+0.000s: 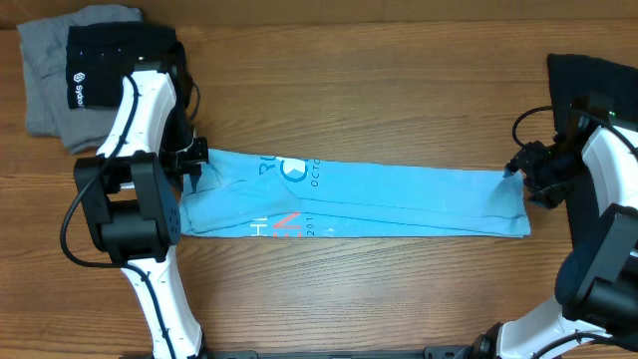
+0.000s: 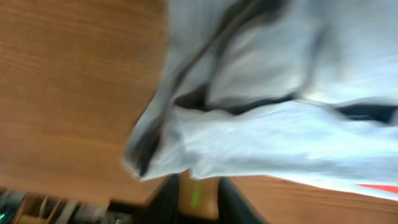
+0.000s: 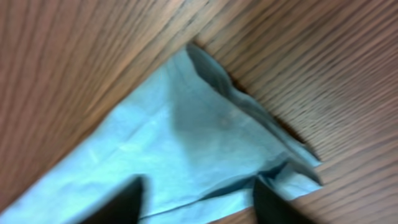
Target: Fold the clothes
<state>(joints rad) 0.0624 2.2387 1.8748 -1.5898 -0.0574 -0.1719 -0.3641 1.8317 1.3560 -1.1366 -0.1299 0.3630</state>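
Fabric in light blue, a T-shirt folded into a long band, lies flat across the middle of the counter, running from 9 o'clock to 3 o'clock, with its white and pink lettering toward the 9 o'clock end. The left fingers sit at that end, at the corner on the 12 o'clock side, beside rumpled cloth. In the blurred wrist view they stand slightly apart with nothing between them. The right fingers are at the 3 o'clock end, spread wide over the shirt's corner, with the cloth flat beneath them and not pinched. At 10 o'clock a grey garment lies with a black garment on top. Another dark garment lies at 2 o'clock.
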